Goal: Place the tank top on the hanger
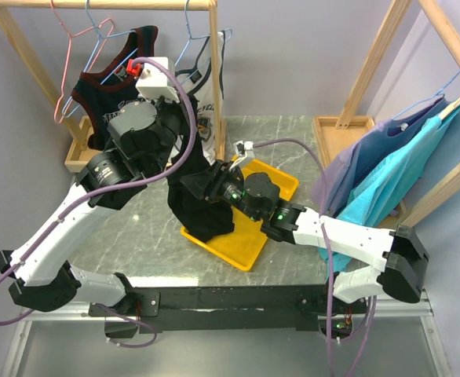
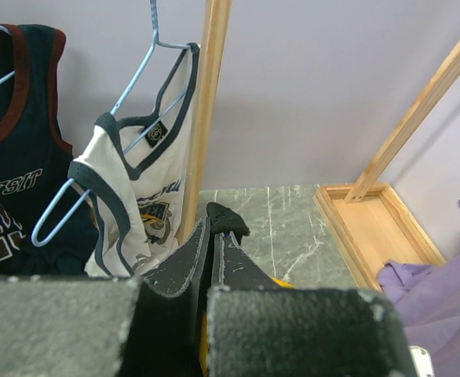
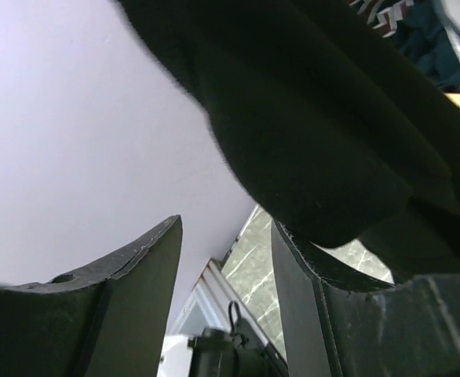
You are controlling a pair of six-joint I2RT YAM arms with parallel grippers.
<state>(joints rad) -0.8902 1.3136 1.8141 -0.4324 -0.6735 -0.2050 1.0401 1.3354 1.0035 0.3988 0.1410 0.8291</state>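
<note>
The left claw [image 2: 210,236] pinches the tank top [image 1: 202,212] above the tray [image 1: 246,250] at the table's [image 1: 293,133] middle; the right claw [image 3: 226,228] stands spread beside it. A slipping pinch could drop it short of the hanger [image 1: 65,86].

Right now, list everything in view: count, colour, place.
tank top: one, black, hanging over the tray
hanger: one, pink, bare, on the left rack
navy jersey: one, red trim, left rack
white jersey: one, grey trim, left rack
blue hangers: three, two under the jerseys, one on the right rack
purple garment: one, right rack
teal garment: one, right rack
tray: one, yellow, on the table
table: one, grey marble
racks: two, wood, either side of the table
left gripper: shut on the tank top
right gripper: open, at the tank top's lower part
</note>
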